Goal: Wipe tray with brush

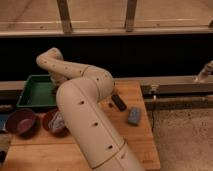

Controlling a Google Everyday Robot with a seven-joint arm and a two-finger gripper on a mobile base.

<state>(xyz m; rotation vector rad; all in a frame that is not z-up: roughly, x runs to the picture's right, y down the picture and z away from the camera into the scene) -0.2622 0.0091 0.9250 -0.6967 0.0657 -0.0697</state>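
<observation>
Bowls (20,121) in front, block (118,102) and sponge (134,116) to the right of the green tray (35,92) at the table's (135,142) back left, while the bulky arm (85,117) doubles back, screening its gripper (55,85) (grasp cannot be told) at the tray's right edge.

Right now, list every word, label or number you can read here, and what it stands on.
None: no readable text anywhere.
The tray, dark-red bowls, black block, sponge and arm show no lettering.
The gripper, at the tray's right end, is mostly hidden behind the arm.
</observation>
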